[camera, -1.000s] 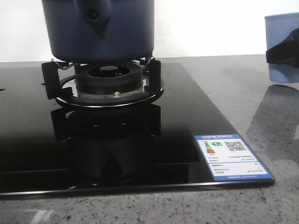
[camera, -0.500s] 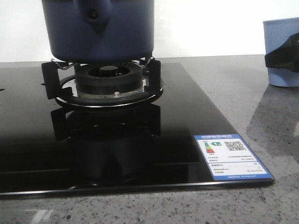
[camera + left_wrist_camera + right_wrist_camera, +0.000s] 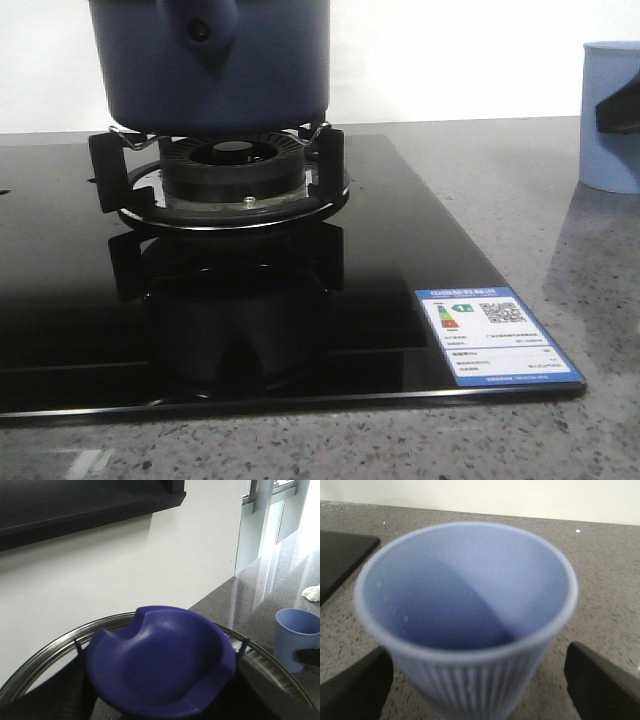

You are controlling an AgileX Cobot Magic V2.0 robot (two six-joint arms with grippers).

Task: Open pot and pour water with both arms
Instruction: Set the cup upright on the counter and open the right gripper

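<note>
One large dark navy-blue round pot (image 3: 215, 65) w/ matte straight sides sits on the black metal trivet (image 3: 225, 175) of a gas burner, at the back of the hob in the front view. Its stubby same-colour handle (image 3: 203, 30) faces the camera, pierced by a small hole. In the left wrist view a glass lid w/ steel rim (image 3: 45, 650) fills the lower part, topped by a glossy blue dished knob (image 3: 160, 667) w/ a notch in its edge.

Hob is a glossy black glass panel (image 3: 380, 250) – an energy label sticker (image 3: 497, 337) at its near right corner – set in a grey speckled stone counter (image 3: 560, 220). White wall behind; left wrist view shows a dark shelf overhead and a window to one side, plus something white and crumpled (image 3: 312, 592) on the counter.

Right gripper (image 3: 472, 690) – jaws spread wide, one dark finger (image 3: 355, 690) either side of the pale blue ribbed paper cup (image 3: 467, 605), apart from its wall. Cup stands upright on the counter, well right of the pot, apparently empty. Left gripper's fingers are visible, one either side of the blue lid knob.
</note>
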